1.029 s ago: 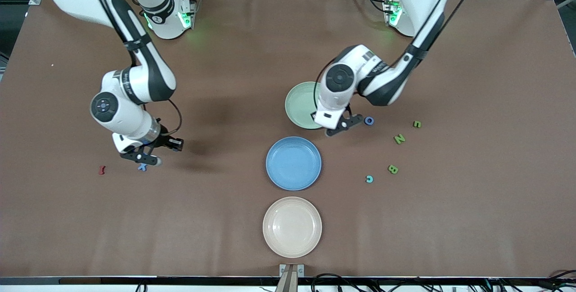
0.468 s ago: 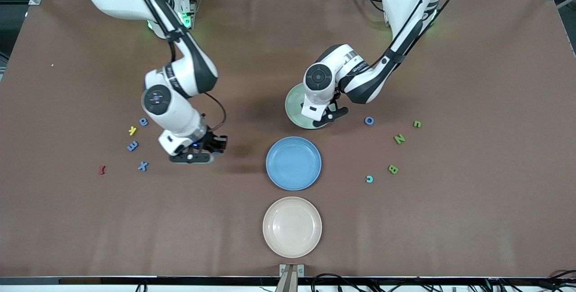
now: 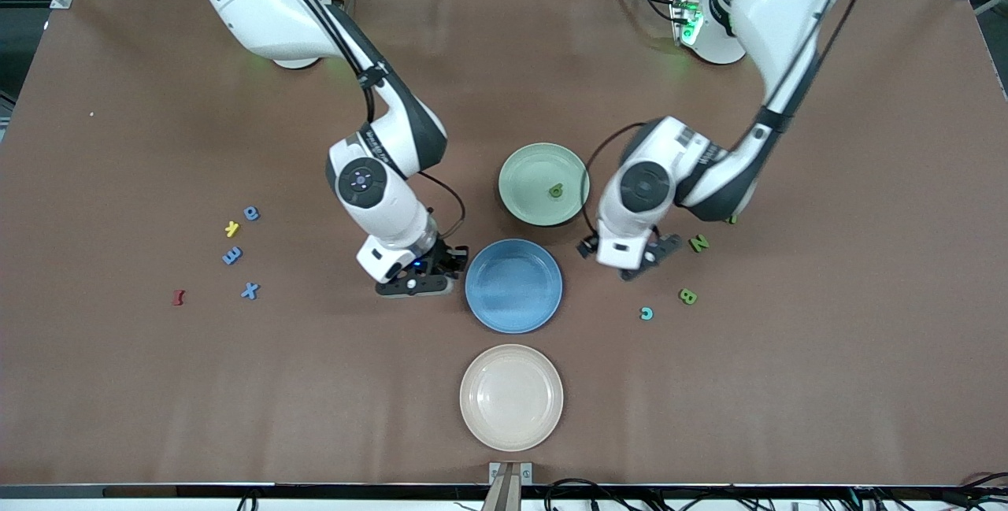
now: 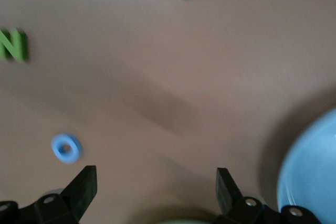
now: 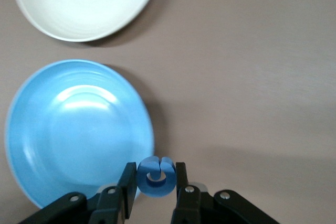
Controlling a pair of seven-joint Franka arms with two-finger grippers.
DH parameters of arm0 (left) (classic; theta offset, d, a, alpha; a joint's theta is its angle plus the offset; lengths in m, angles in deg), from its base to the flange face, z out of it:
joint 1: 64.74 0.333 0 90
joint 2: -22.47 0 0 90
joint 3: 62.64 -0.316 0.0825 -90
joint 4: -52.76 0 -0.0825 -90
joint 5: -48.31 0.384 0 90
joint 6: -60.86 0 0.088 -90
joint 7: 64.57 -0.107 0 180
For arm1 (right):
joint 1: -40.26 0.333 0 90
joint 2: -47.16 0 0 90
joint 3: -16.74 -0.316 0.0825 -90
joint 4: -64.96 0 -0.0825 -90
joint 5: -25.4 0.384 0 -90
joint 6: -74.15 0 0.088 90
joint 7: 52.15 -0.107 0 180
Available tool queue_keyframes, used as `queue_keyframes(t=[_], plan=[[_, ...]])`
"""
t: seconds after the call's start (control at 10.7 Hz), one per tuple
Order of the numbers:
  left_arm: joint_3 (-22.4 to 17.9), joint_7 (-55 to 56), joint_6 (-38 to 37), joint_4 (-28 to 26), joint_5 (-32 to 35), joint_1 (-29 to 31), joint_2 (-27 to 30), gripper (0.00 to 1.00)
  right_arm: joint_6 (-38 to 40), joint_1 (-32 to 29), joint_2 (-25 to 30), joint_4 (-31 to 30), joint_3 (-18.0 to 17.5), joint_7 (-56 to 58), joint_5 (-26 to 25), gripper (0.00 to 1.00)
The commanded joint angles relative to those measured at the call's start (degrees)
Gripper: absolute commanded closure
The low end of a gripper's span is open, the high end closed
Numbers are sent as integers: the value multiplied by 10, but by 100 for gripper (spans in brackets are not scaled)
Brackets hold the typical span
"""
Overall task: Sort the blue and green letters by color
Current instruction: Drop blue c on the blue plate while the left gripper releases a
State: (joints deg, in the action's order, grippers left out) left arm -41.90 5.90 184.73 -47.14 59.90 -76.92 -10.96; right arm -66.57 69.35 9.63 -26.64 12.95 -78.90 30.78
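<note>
A small blue letter (image 5: 156, 176) sits pinched between the fingers of the right gripper (image 3: 415, 284), over the rim of the blue plate (image 3: 513, 286) at mid-worktop; its rounded top points toward the plate's centre. The blue plate holds nothing, as does the cream plate (image 3: 511, 396) nearer the camera. The green plate (image 3: 543, 183) holds one green letter (image 3: 556, 191). The left gripper (image 3: 639, 261), fingers spread wide and holding nothing, hangs over bare worktop near a blue O (image 4: 66, 148), green N (image 3: 698, 243), green B (image 3: 687, 297) and teal C (image 3: 646, 312).
</note>
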Motion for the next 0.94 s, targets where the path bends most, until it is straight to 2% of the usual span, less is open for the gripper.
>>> queue_keyframes(t=[0.0, 0.09, 0.19, 0.28, 0.37, 0.47, 0.66, 0.84], plan=[[-11, -38, -9, 29, 24, 44, -9, 0, -45, 35, -36, 42, 1, -13, 14, 96], [-18, -64, -9, 30, 30, 63, -9, 0, -59, 49, -44, 42, 1, -13, 22, 96], [-19, -98, -9, 30, 32, 85, -9, 0, -62, 57, -46, 42, 1, -14, 30, 90], [-19, -154, -10, 20, 34, 110, -7, 0, -62, 63, -49, 42, 1, -29, 40, 76], [-19, -202, -10, 1, 34, 124, 0, 0, -61, 70, -51, 42, 1, -59, 43, 16], [-19, -223, -10, -8, 35, 128, 8, 0, -61, 72, -51, 42, 2, -62, 39, 0], [-18, -272, 1, -55, 50, 142, 40, 0, -61, 69, -49, 42, 2, -62, 39, 0], [-1, -348, 75, -163, 55, 197, 105, 0, -57, 60, -42, 42, 2, -53, 38, 0]])
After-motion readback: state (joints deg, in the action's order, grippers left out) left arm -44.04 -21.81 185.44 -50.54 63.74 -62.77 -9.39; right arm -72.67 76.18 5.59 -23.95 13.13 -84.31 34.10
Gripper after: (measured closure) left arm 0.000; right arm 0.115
